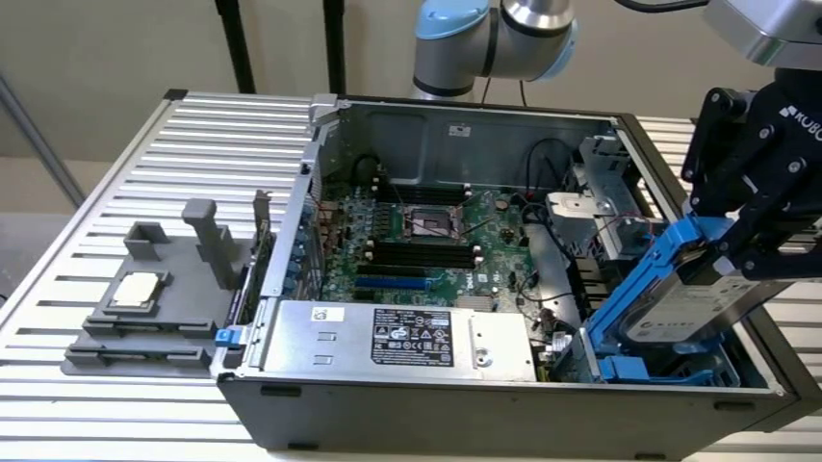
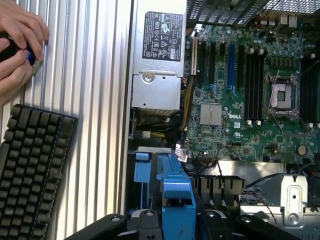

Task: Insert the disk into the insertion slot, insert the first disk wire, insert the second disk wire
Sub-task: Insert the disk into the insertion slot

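The disk [image 1: 687, 303], clipped in its blue carrier, hangs tilted in the computer case [image 1: 514, 409] at the exterior view's right. Its lower end is down at the blue rails of the insertion slot [image 1: 638, 371] and its upper end is raised above the case wall. My tool [image 1: 734, 258] is clamped on that upper end, across the carrier's thickness. I judge the drive rigid, fairly heavy and shock-sensitive, and the plastic frame liable to flex. The side rails look the safest hold, not the label face. The power supply [image 1: 398, 337] sits beside the slot.
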`<state>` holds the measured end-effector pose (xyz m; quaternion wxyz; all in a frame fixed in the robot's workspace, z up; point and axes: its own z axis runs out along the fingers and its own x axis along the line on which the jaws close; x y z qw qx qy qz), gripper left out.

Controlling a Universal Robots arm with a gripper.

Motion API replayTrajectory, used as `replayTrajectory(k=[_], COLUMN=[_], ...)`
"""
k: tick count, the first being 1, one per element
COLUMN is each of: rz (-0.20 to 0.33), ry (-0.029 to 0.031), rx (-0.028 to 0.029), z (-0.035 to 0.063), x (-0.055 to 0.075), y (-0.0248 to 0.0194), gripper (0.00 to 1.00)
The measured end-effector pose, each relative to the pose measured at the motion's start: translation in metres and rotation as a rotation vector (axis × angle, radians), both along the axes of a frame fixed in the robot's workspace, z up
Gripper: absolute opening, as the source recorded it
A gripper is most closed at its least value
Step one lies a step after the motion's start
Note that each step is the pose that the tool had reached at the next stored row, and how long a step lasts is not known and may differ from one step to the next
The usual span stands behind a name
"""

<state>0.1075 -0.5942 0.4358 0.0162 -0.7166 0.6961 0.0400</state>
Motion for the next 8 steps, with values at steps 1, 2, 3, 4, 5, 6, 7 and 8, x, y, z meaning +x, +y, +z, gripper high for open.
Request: replayTrajectory(k=[1, 2, 3, 4, 5, 6, 7, 8], rz=[0.000, 0.000, 0.000, 0.000, 0.001, 0.001, 0.001, 0.001], ry=[0.0000, 0.0000, 0.0000, 0.0000, 0.0001, 0.0001, 0.0001, 0.0001], rx=[0.0008, 0.0008, 0.0008, 0.0006, 0.0005, 0.0004, 0.0003, 0.0002], z=[-0.0003, -0.0004, -0.0007, -0.0010, -0.0013, -0.0015, -0.0018, -0.0021], x=[0.0000, 0.0000, 0.0000, 0.0000, 0.0000, 0.0000, 0.0000, 0.0000], y=[-0.0006, -0.0010, -0.0013, -0.0014, -0.0016, -0.0019, -0.0019, -0.0019], gripper=[0.32, 0.32, 0.32, 0.32, 0.32, 0.32, 0.32, 0.32])
